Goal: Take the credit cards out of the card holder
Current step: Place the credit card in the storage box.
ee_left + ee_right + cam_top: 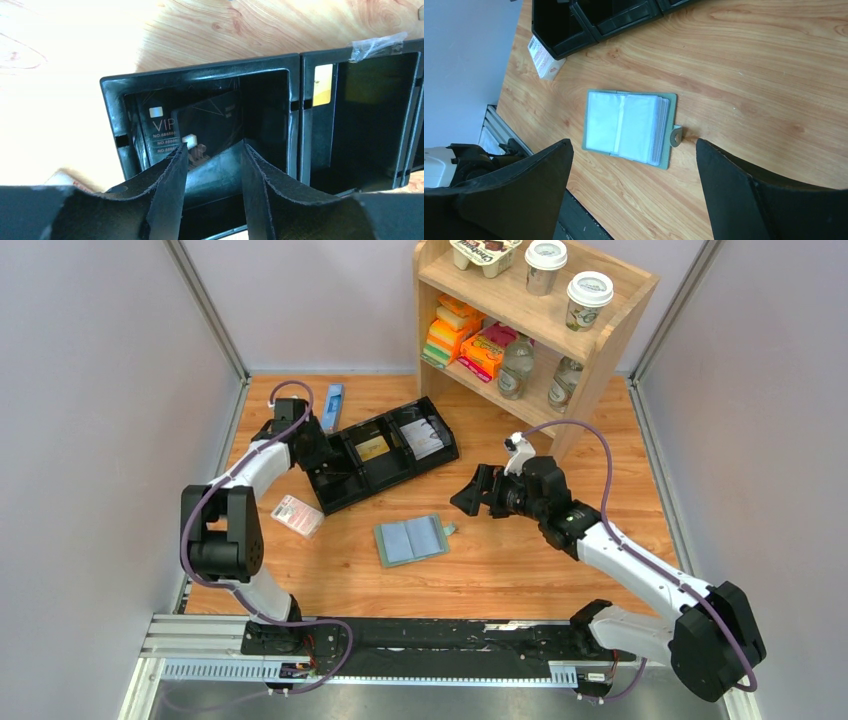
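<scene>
Card holder (410, 540) open, centre frame, on worktop (560, 560). Left end effector (214, 147) parted over black tray (200, 70), upper left, dark card (210, 120) inside (deposit step, apparently). Right end effector (633, 145) spread wide; next, inspect holder for remaining cards.

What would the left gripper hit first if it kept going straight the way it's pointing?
Most likely the dark cards inside the end compartment of the black tray. The left gripper, jaws apart, points right at them, though depth is hard to judge.
</scene>
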### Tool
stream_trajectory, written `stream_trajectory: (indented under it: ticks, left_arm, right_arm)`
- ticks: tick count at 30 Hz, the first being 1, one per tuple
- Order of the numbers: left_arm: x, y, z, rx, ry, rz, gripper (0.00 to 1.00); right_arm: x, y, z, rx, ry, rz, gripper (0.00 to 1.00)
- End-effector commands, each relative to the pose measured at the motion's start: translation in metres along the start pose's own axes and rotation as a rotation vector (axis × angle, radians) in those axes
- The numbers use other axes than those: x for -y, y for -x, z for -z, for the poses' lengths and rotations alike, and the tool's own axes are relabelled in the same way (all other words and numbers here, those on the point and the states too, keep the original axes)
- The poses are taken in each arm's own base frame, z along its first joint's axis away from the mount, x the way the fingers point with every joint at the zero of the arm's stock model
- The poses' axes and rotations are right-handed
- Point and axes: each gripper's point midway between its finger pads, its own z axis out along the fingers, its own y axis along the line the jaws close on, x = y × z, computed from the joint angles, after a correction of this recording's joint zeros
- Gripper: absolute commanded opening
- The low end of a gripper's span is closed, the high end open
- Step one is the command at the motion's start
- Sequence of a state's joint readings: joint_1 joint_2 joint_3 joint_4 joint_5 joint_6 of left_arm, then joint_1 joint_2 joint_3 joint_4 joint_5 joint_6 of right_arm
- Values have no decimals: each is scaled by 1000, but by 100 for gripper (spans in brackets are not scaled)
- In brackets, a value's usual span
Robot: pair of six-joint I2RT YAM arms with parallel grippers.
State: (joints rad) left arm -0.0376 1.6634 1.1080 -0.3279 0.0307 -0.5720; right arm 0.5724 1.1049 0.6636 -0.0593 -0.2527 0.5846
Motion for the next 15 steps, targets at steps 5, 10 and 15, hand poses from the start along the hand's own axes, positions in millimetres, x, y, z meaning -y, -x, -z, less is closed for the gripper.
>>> stream_trajectory:
  ticks: [5, 10, 15]
  left_arm:
    - [28, 46, 69, 183, -28, -108, 54]
    - [52, 32, 107, 215, -94, -183, 54]
    - [76, -14, 134, 187, -188, -262, 54]
  right_arm:
    - [-3, 23, 1, 26, -36, 78, 97]
    - [-8, 14, -7, -29, -35, 121, 93]
    - [-20, -2, -18, -101, -39, 207, 87]
